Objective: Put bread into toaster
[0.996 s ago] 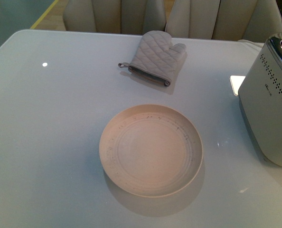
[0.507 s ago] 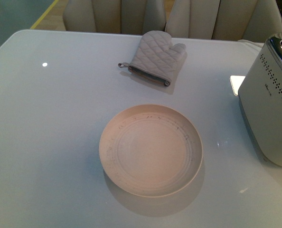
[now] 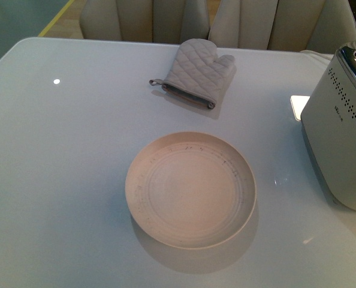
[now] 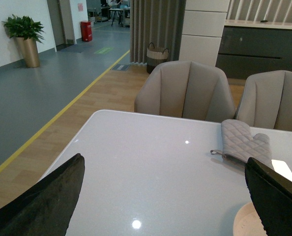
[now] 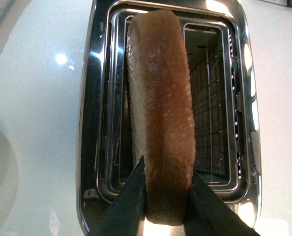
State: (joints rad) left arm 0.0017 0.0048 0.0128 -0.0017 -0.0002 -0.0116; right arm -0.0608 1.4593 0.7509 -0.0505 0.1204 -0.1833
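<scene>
- Bread [image 5: 160,98] stands on edge over the toaster [image 5: 93,123] top; right claw [image 5: 166,169] is clamped across its near crust end.
- Cannot tell whether it has entered yet.
- Likely light, soft, crushable: pinch crust gently.
- Toaster holds nothing else visible; plate [image 3: 190,189] beside toaster lies empty.
- Left claw [image 4: 163,162] spread apart, holding nothing.

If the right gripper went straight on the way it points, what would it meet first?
The right gripper would probably meet the toaster at its open top, its bread leading; depth unclear.

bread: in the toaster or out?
Not released: right gripper shut on the bread, edge-up over the toaster opening. How deep it sits: cannot tell.
</scene>
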